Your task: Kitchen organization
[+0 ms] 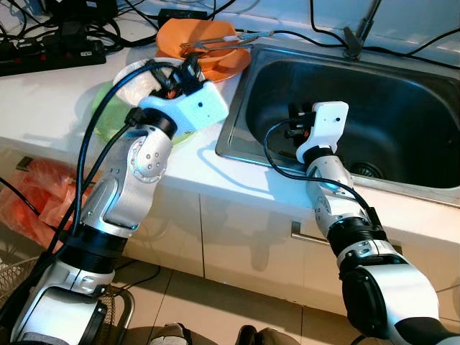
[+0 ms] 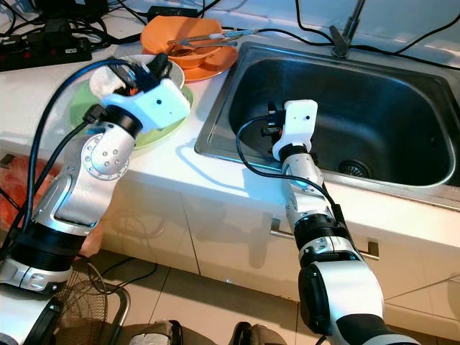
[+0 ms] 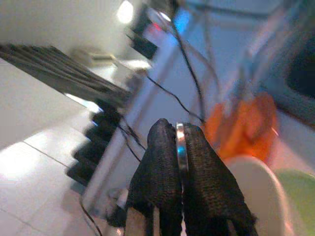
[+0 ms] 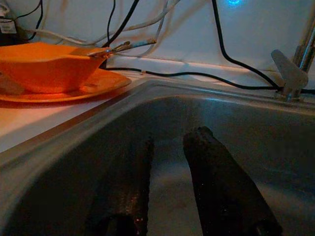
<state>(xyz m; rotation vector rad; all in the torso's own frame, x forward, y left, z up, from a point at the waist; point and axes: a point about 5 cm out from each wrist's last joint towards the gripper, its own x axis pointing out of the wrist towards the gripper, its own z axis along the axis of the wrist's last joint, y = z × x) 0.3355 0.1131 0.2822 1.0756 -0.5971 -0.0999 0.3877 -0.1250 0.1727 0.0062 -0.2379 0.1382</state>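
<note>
My left gripper (image 1: 185,72) hovers over a white bowl (image 1: 131,80) that rests on a green plate (image 2: 157,129) on the counter. In the left wrist view its fingers (image 3: 206,167) are shut on a thin metal utensil (image 3: 180,145), seen edge-on. My right gripper (image 1: 295,123) is held level over the steel sink (image 1: 237,136); its two black fingers (image 4: 221,182) stand open with nothing between them. An orange bowl (image 1: 205,39) sits on an orange plate (image 4: 98,83) beside the sink's far left corner, with metal utensils (image 1: 223,41) lying across it.
A faucet (image 1: 359,29) rises behind the sink. Black cables and power strips (image 1: 50,54) run along the back of the white counter. An orange plastic bag (image 1: 36,198) hangs from a cabinet handle to the left, below the counter. White cabinet fronts stand under the counter.
</note>
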